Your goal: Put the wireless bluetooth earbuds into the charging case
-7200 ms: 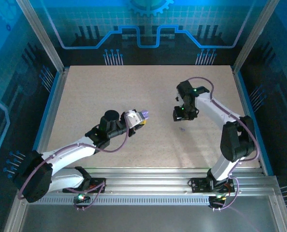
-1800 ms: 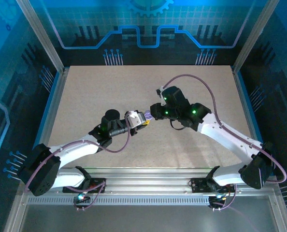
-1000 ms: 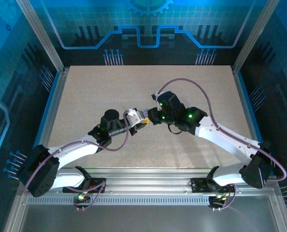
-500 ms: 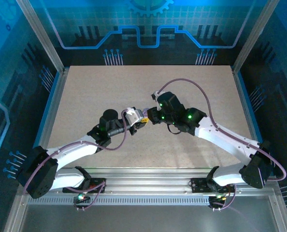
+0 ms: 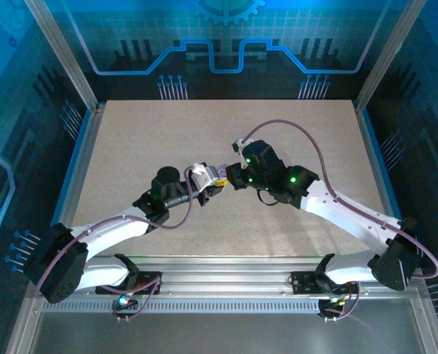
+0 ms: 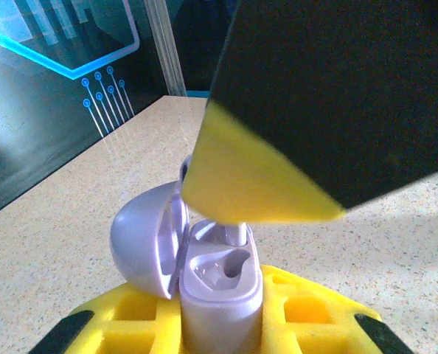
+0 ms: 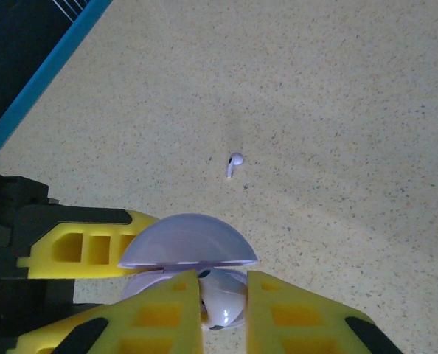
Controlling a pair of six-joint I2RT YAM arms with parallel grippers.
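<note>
My left gripper (image 6: 219, 328) is shut on a pale lavender charging case (image 6: 220, 291), held upright with its domed lid (image 6: 144, 240) swung open to the left. The near socket (image 6: 226, 267) in the case is empty. My right gripper (image 7: 223, 306) is shut on a lavender earbud (image 7: 225, 295), and the earbud's stem (image 6: 235, 233) reaches down into the far socket. From above, both grippers meet at the case (image 5: 220, 175) in the middle of the table, left gripper (image 5: 211, 182), right gripper (image 5: 231, 179). A second small earbud (image 7: 234, 164) lies loose on the table beyond the case.
The speckled beige table (image 5: 145, 140) lies open on all sides of the two arms. A blue rail (image 7: 42, 74) edges the table on the far left of the right wrist view. Aluminium posts and dark blue panels wall in the table.
Seconds ago the right gripper crossed from the right to the case in the left gripper. Over the last second both grippers stay together at the case, with only a slight shift of the right arm.
</note>
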